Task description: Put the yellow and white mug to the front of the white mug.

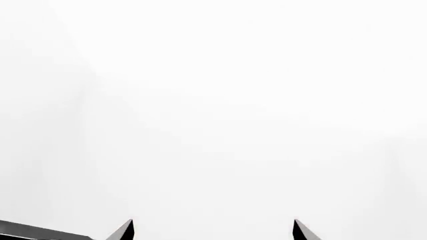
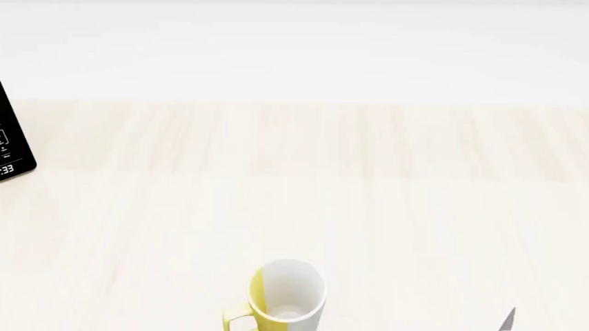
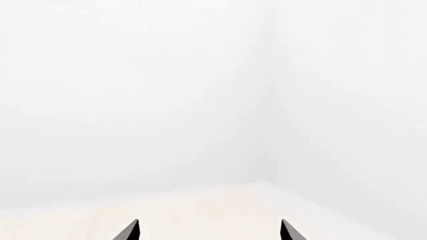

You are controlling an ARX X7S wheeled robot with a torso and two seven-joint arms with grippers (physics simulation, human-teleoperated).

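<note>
The yellow and white mug (image 2: 281, 293) stands upright on the pale wooden table (image 2: 294, 193) at the bottom middle of the head view, its yellow handle toward the lower left and its white inside showing. The white mug is out of view. My left gripper (image 1: 213, 231) is open and empty, its two dark fingertips (image 1: 125, 231) wide apart before a blank white background. My right gripper (image 3: 209, 231) is open and empty too, above the far table edge. In the head view only a grey fingertip (image 2: 507, 320) shows at the bottom right, to the right of the mug.
A black device with a small display (image 2: 13, 141) sits at the table's left edge. A white wall stands behind the table. The right wrist view shows a room corner and a strip of the table (image 3: 200, 205).
</note>
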